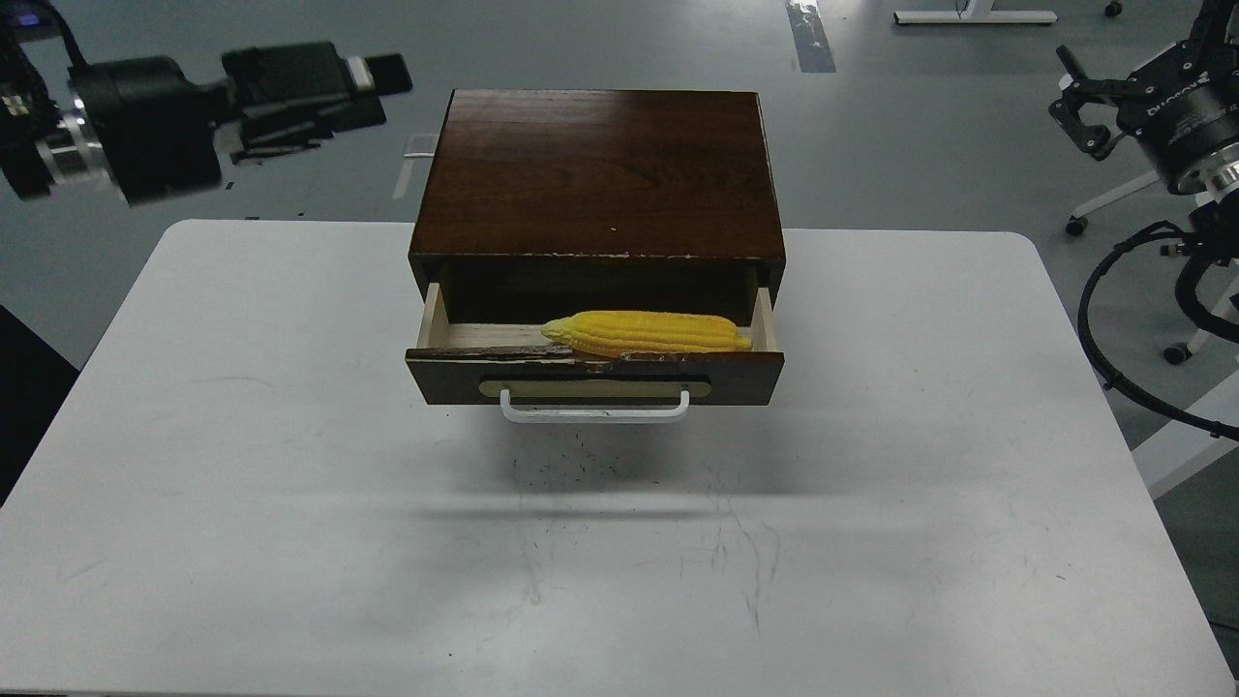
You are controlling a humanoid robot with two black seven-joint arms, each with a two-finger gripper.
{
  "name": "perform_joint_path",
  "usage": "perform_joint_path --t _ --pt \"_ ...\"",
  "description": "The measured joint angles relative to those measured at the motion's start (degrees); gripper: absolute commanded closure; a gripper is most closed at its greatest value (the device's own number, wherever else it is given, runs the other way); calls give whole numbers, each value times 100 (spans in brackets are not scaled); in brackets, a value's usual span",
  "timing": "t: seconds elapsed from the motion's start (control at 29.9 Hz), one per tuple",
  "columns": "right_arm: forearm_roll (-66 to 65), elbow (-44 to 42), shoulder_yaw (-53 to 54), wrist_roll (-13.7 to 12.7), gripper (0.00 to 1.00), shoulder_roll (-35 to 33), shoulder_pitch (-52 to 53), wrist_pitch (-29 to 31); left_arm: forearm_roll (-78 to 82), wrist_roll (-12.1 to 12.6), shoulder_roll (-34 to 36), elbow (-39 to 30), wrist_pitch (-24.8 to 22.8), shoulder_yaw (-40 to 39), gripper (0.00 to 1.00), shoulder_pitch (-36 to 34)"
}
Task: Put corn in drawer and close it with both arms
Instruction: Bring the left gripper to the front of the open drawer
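Observation:
The corn (647,332) lies lengthwise inside the drawer (745,373), just behind its chipped front edge and right of the middle. The drawer stands partly pulled out of the dark brown cabinet (600,165), its white bar handle (595,411) facing me. My left gripper (387,92) hovers high at the upper left, left of the cabinet's back corner; it is blurred, with its fingers a little apart and empty. My right gripper (1065,92) is far off at the upper right, beyond the table, with its fingers spread and empty. Neither gripper touches the drawer.
The cabinet stands at the back middle of a white table (290,436). A black cable (1099,339) loops down from my right arm past the table's right edge. White furniture legs on castors (1176,350) stand on the grey floor at the right.

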Motion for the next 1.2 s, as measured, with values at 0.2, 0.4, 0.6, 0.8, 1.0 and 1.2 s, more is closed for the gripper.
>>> perform_joint_path --t 0.2,0.4,0.6,0.8,1.0,1.2 --pt "-8 -6 3 -9 0 -51 -28 0 1195 -19 -27 -549 0 156 89 38" --pt "-15 -8 -10 -8 0 -41 -39 0 1988 -26 -337 -586 0 369 100 121" --pt "-17 -2 -14 -6 0 -2 -30 0 2756 -74 -805 -780 0 492 100 170" --pt "-17 -9 -18 -3 0 -4 -26 0 3573 -68 -1380 -806 0 595 100 181" --pt "-17 -88 -41 -3 0 -20 -26 -1 4711 -12 -1901 -734 0 761 100 222" --pt "-17 -94 -32 -3 0 -24 -28 -1 5378 79 -2040 -694 0 840 100 308"
